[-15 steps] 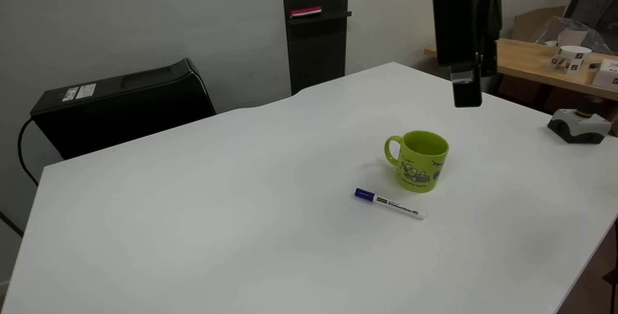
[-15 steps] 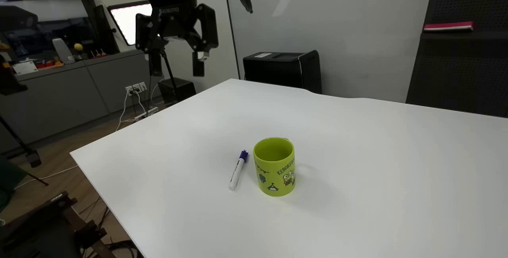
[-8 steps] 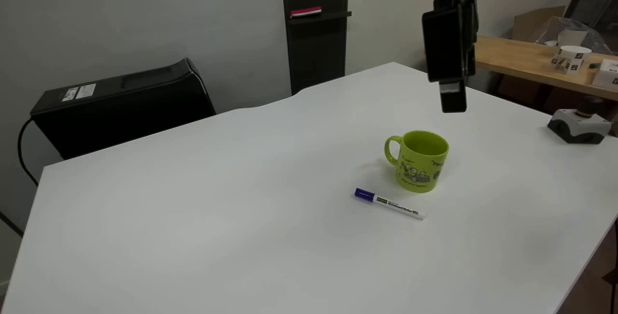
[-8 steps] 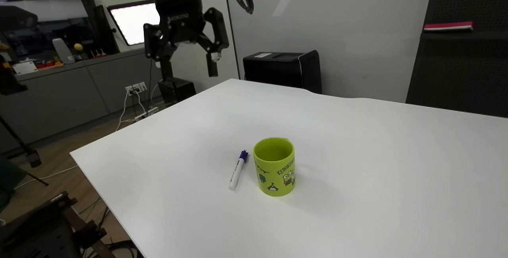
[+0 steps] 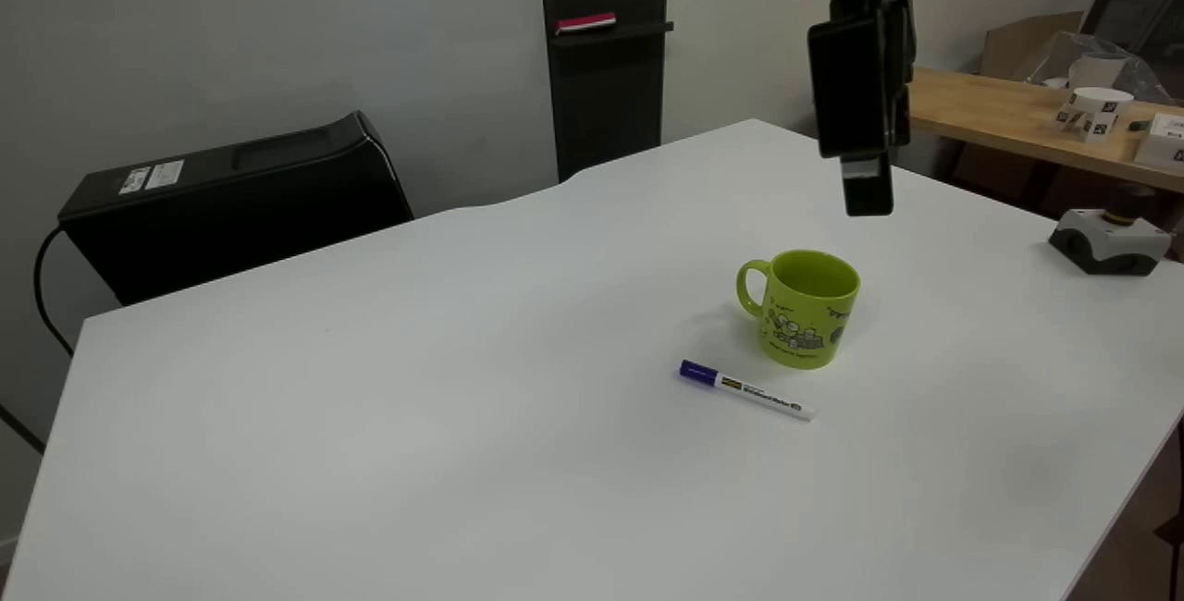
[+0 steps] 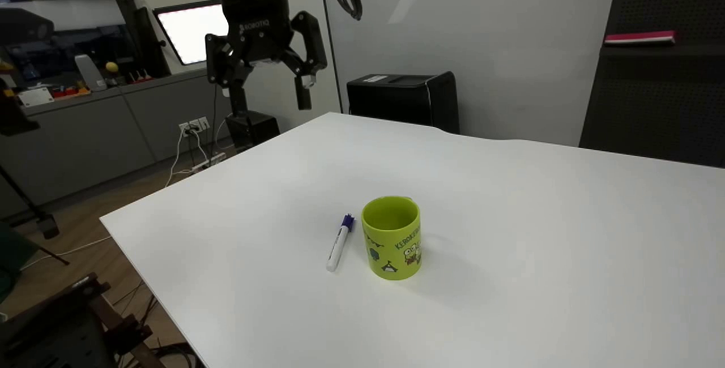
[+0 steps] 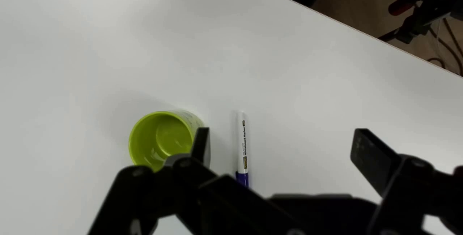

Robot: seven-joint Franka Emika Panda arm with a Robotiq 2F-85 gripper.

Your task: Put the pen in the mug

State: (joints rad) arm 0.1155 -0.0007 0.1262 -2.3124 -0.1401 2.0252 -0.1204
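Note:
The pen, a white marker with a dark blue cap, lies flat on the white table in both exterior views (image 5: 749, 391) (image 6: 340, 243). The lime-green mug (image 5: 807, 328) stands upright close beside it, its handle showing in that exterior view; it also shows in an exterior view (image 6: 392, 249). My gripper (image 6: 271, 101) is open and empty, high above the table and apart from both. In the wrist view the pen (image 7: 242, 142) lies between the spread fingers (image 7: 282, 137), nearer the left finger, its cap end partly hidden. The mug (image 7: 162, 137) is partly behind the left finger.
A grey and black button box (image 5: 1110, 236) sits at the table's right edge in an exterior view. A black box-shaped unit (image 5: 240, 194) stands beyond the table (image 5: 370, 398). A wooden side table (image 5: 980, 120) holds white items. The table edge (image 7: 347, 25) crosses the wrist view.
Over the first half second, my open gripper moved left in an exterior view and right in an exterior view. It has stayed still since. Pen and mug have not moved.

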